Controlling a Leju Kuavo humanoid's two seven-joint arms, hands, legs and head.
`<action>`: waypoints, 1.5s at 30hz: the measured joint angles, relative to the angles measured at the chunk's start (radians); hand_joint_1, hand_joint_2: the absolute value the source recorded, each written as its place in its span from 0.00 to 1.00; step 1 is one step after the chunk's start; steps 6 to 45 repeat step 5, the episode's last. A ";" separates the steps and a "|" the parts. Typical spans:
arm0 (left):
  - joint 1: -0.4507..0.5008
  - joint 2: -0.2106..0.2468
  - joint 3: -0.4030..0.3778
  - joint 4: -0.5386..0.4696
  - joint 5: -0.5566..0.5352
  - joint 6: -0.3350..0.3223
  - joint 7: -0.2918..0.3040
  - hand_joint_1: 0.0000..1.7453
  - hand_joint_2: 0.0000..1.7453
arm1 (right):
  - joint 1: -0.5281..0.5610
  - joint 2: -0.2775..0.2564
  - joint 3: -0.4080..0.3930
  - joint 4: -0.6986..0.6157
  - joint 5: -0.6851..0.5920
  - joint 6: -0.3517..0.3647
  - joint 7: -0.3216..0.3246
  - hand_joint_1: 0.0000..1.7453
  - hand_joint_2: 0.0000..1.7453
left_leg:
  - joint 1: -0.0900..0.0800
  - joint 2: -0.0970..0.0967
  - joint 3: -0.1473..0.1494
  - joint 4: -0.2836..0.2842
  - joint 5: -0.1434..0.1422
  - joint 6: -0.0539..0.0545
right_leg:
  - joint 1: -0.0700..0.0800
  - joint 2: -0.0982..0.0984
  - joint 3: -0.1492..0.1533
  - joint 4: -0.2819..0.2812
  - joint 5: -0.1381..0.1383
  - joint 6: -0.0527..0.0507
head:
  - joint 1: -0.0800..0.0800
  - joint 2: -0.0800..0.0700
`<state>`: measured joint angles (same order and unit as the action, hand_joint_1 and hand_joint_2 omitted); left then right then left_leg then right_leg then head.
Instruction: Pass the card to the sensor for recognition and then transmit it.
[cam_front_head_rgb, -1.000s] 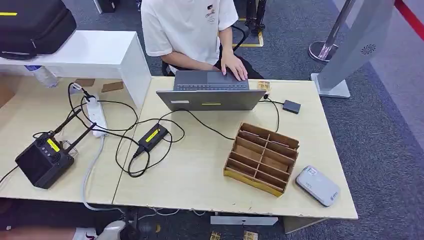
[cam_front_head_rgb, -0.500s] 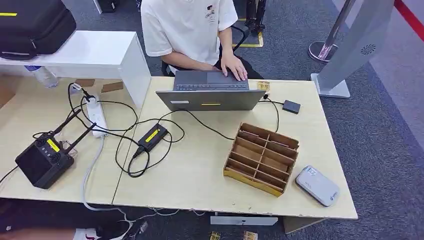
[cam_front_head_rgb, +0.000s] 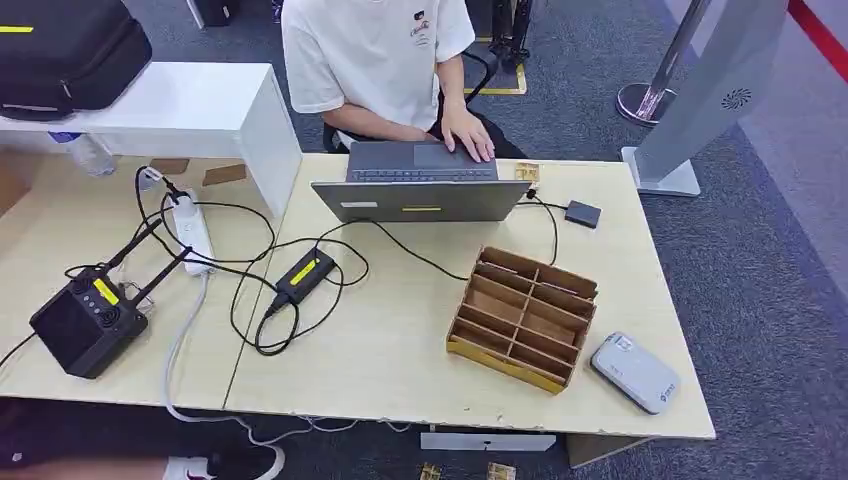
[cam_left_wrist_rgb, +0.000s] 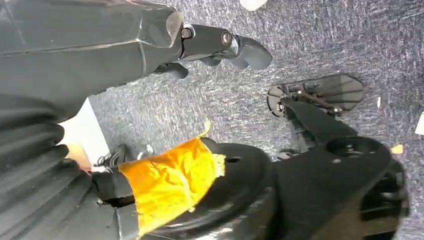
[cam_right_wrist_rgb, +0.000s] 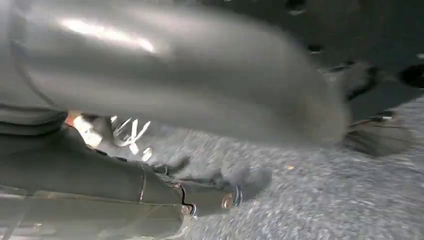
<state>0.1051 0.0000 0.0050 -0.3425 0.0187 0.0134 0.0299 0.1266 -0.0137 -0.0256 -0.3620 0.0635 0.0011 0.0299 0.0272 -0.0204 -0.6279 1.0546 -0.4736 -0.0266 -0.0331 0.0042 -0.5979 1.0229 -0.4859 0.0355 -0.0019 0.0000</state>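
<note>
A flat white-grey sensor box (cam_front_head_rgb: 635, 371) lies at the table's near right corner. Beside it stands a wooden slotted organiser (cam_front_head_rgb: 523, 316); its compartments look empty from here. A small black box (cam_front_head_rgb: 583, 213) is cabled to the grey laptop (cam_front_head_rgb: 420, 187). My left hand (cam_left_wrist_rgb: 210, 42) hangs over grey carpet, its fingers apart and holding nothing. My right hand (cam_right_wrist_rgb: 200, 150) is blurred; its thick thumb and darker fingers (cam_right_wrist_rgb: 215, 197) are apart, with only carpet between them.
A person (cam_front_head_rgb: 375, 60) sits behind the table (cam_front_head_rgb: 400, 350), one hand on the laptop. Left of the organiser are a black power brick (cam_front_head_rgb: 305, 272) with looping cables, a white power strip (cam_front_head_rgb: 192, 232) and a black box with antennas (cam_front_head_rgb: 88, 320). A grey stand (cam_front_head_rgb: 710, 90) rises at the far right.
Nothing on the table has moved. A shoe below the table's near edge has shifted to the right.
</note>
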 joint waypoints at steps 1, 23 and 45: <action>0.007 0.000 0.000 -0.003 -0.006 -0.003 -0.011 1.00 0.00 | 0.003 0.001 0.001 -0.003 -0.021 0.000 -0.009 1.00 0.00 | 0.000 0.000 0.000 0.000 0.000 0.000 | 0.000 0.000 0.000 0.000 -0.001 0.001 | 0.000 0.000; 0.026 0.000 0.000 -0.012 -0.017 -0.008 -0.028 1.00 0.00 | 0.008 0.002 0.006 -0.013 -0.061 0.000 -0.026 1.00 0.00 | 0.000 0.000 0.002 0.000 -0.001 -0.001 | 0.000 0.000 0.000 0.000 -0.002 0.001 | 0.000 0.000; 0.026 0.000 0.000 -0.012 -0.017 -0.008 -0.028 1.00 0.00 | 0.008 0.002 0.006 -0.013 -0.061 0.000 -0.026 1.00 0.00 | 0.000 0.000 0.002 0.000 -0.001 -0.001 | 0.000 0.000 0.000 0.000 -0.002 0.001 | 0.000 0.000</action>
